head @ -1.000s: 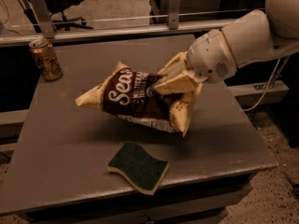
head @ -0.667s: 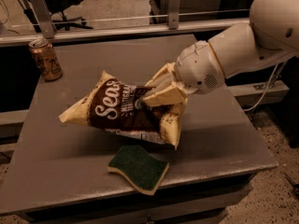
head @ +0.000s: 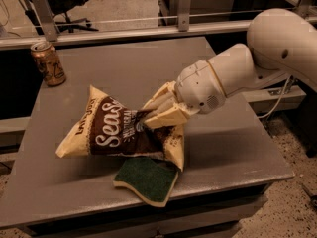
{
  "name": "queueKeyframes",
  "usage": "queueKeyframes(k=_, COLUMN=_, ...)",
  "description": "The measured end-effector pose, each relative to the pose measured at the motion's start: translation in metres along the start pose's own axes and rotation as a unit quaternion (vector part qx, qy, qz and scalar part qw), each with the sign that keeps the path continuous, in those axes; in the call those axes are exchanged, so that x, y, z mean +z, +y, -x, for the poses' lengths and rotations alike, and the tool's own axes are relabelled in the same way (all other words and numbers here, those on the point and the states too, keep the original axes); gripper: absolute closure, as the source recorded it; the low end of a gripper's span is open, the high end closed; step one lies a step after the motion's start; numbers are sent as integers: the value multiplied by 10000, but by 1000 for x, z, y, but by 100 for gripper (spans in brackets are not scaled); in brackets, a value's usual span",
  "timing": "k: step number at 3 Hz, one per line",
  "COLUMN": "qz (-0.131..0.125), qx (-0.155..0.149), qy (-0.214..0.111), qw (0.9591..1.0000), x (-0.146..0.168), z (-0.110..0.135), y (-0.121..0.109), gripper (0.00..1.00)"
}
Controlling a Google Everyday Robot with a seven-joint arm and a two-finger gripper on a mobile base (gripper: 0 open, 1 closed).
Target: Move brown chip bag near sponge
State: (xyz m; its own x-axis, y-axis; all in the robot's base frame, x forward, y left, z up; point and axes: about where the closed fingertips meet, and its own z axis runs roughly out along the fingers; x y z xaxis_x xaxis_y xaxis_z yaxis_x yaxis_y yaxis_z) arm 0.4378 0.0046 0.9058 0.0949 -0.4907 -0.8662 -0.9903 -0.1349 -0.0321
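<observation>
The brown chip bag [head: 111, 130] lies at the front of the grey table [head: 233, 143], dark brown in the middle with white "Sea S" lettering and tan-yellow ends. Its right lower corner overlaps the far edge of the sponge [head: 147, 179]. The sponge is dark green on top over a pale yellow layer and sits at the table's front edge. My gripper [head: 148, 117] comes in from the right and is opening at the bag's upper right part. The white arm [head: 237, 73] stretches back to the upper right.
A brown-gold drink can [head: 48, 63] stands at the table's far left corner. A metal rail [head: 148, 29] runs behind the table. The table's front edge is just below the sponge, and the floor drops away to the right.
My gripper has carried the bag left and down toward the front. The bag went from held above the table to resting low against the sponge.
</observation>
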Motion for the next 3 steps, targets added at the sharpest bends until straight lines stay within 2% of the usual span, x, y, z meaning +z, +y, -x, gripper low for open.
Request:
queueKeyframes(k=1, qz=65, qx=-121, qy=-22, qw=9999, x=2, z=-11, y=-15, gripper=4)
queueKeyframes(k=2, qz=43, qx=-193, qy=90, qw=9998, x=-13, z=-9, y=-36, gripper=0)
queueKeyframes(k=3, qz=-394, qx=-112, qy=308, qw=9987, x=-73, z=-6, y=-62, gripper=0)
